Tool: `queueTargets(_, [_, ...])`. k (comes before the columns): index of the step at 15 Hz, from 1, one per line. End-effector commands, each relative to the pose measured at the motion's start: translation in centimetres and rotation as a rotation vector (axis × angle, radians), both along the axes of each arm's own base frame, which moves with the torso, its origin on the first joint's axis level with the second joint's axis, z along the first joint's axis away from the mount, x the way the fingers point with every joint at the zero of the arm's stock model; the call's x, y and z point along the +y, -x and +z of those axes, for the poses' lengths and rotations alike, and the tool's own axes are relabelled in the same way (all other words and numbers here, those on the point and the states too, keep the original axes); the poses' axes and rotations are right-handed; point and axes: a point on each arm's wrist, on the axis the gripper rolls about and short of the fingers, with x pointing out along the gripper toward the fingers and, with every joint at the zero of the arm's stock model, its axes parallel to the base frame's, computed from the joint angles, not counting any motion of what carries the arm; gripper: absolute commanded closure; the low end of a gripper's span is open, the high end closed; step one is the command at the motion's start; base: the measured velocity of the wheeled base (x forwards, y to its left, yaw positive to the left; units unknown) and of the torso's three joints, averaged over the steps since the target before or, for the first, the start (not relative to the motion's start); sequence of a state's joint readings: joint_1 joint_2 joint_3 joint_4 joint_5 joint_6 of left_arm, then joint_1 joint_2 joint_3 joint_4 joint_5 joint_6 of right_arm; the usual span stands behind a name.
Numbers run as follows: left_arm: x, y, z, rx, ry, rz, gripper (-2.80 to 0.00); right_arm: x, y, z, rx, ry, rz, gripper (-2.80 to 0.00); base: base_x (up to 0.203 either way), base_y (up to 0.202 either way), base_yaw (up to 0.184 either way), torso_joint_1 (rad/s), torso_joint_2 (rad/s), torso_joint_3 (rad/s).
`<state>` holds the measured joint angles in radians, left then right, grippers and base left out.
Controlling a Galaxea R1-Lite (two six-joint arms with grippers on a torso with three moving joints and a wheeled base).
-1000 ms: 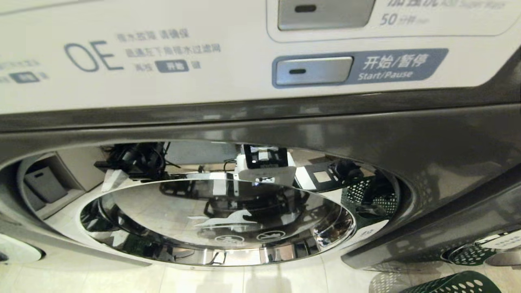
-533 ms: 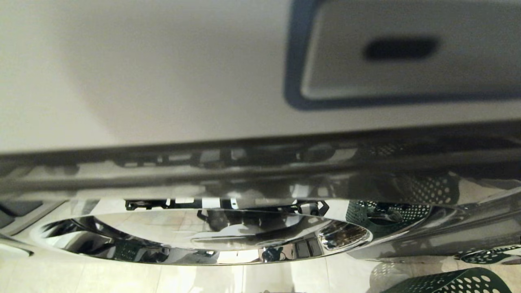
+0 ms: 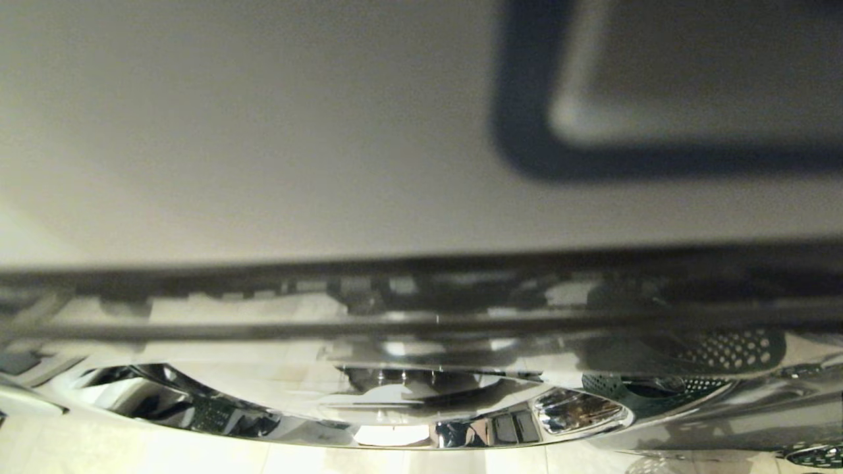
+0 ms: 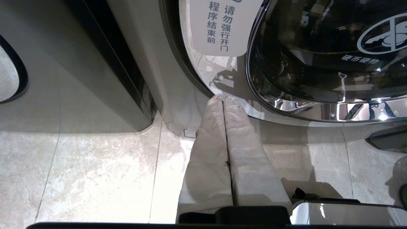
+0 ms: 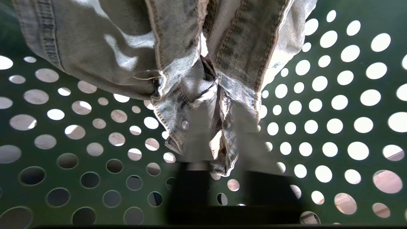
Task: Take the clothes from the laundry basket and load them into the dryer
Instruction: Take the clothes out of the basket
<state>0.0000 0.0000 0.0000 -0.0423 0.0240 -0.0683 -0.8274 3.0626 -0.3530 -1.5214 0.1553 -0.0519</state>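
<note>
The denim garment [image 5: 178, 63] caught between the right gripper [image 5: 219, 127]'s fingers is washed, matt woven cloth with raised stitched seams, frayed pale edges and a small shiny metal snap. All round that gripper the laundry basket [image 5: 318, 178] wall is smooth dark green sheet punched with round holes, faintly satin. The left gripper [image 4: 223, 99] has fingers [image 4: 210, 133] wrapped in a pale, matt, slightly wrinkled covering. Just past their tips the dryer door [image 4: 318, 63] is glossy dark glass inside a mirror-bright chrome ring, and a matt white label [image 4: 219, 28] sits beside it. Beneath that gripper the floor tiles [image 4: 95, 171] are polished, mottled beige stone. The dryer front [image 3: 263, 131] looks smooth, satin off-white above a glossy grey band.
</note>
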Motion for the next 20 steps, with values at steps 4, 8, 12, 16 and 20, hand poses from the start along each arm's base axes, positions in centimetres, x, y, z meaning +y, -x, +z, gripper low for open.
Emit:
queueTargets(4, [0.0, -0.11, -0.39, 0.014, 0.001, 0.002, 0.0, -0.15, -0.08, -0.02, -0.011, 0.006, -0.002, -2.8, 0.0, 0.0, 0.0, 0.002, 0.0, -0.027])
queueTargets(8, [0.0, -0.11, -0.39, 0.015, 0.002, 0.001, 0.0, -0.16, -0.12, -0.03, -0.02, 0.0, 0.002, -2.8, 0.0, 0.0, 0.0, 0.0, 0.0, 0.0])
queueTargets(12, [0.0, -0.11, -0.39, 0.015, 0.002, 0.0, 0.0, -0.14, -0.1, -0.02, -0.019, -0.001, 0.002, -2.8, 0.0, 0.0, 0.0, 0.0, 0.0, 0.0])
queueTargets(16, [0.0, -0.11, -0.39, 0.015, 0.004, 0.001, 0.0, -0.11, -0.08, 0.0, -0.019, -0.003, 0.002, -2.8, 0.0, 0.0, 0.0, 0.0, 0.0, 0.0])
queueTargets(20, [0.0, -0.11, -0.39, 0.015, -0.002, 0.001, 0.0, -0.08, -0.01, 0.02, -0.017, -0.006, 0.0, -2.8, 0.0, 0.0, 0.0, 0.0, 0.0, 0.0])
